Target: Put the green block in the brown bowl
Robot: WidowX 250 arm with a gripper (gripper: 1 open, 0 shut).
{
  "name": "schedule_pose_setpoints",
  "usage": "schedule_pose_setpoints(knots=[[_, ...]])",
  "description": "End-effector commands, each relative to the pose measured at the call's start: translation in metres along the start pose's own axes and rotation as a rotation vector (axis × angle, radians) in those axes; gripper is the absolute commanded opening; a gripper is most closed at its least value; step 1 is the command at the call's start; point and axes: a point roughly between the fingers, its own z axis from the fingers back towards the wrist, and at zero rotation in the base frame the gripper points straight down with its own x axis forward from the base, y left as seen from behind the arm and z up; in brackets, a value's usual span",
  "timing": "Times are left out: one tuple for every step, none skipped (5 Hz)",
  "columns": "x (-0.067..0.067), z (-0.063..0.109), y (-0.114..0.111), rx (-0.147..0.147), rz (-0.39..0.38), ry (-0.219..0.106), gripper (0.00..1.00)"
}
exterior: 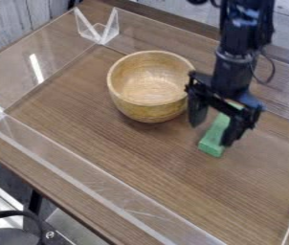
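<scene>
Gripper [224, 122] points straight down with jaws spread wide, one black finger [197, 108] on each side of the green block [212, 144], nothing gripped. The block lies flat on the wooden table [96, 163], just to the right of the brown bowl [152, 86] and apart from it. Bowl sits upright, its pale interior holding nothing
</scene>
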Motion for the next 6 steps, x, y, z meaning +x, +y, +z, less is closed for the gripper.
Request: schedule_pose_setpoints(knots=[[0.014,0.004,-0.003,0.004,-0.014,-0.043,1.0],[0.023,-0.004,-0.002,0.007,-0.019,-0.039,0.0],[0.026,-0.006,-0.002,0.009,-0.021,-0.037,0.0],[0.027,-0.005,-0.003,0.007,-0.023,-0.038,1.0],[0.028,-0.007,-0.002,0.005,-0.021,-0.041,0.0],[0.029,-0.008,-0.001,0.001,-0.021,-0.043,0.0]])
